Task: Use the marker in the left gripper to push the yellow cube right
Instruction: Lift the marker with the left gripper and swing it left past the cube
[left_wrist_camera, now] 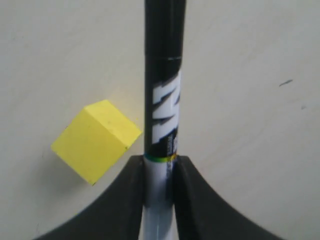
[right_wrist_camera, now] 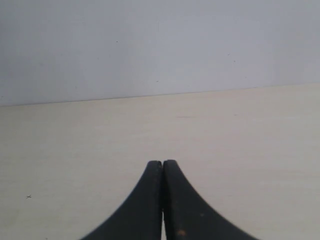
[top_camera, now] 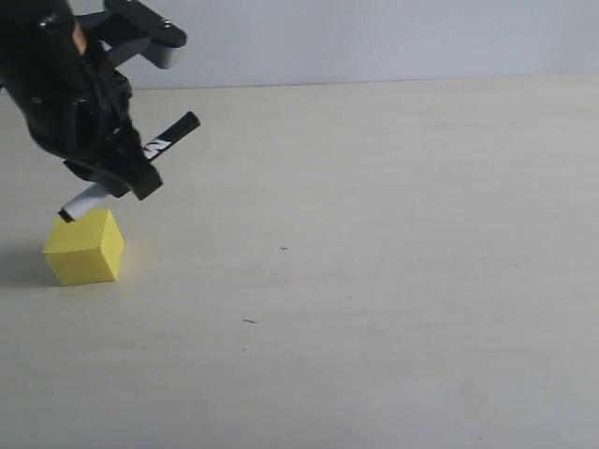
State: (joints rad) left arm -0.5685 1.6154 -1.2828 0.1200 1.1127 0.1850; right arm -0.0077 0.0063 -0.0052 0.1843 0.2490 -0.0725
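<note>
The yellow cube rests on the pale table at the far left of the exterior view. Above it in that view my left gripper is shut on the marker, which lies tilted. The marker's lower black end is well above the table and only overlaps the cube's top rear edge in that view. Its black cap points up and right. The left wrist view has the marker clamped in my left gripper, with the yellow cube off to one side. My right gripper is shut and holds nothing.
The pale wooden table stretches to the right of the cube, up to a grey back wall. A few tiny dark specks lie on the tabletop. My right arm does not show in the exterior view.
</note>
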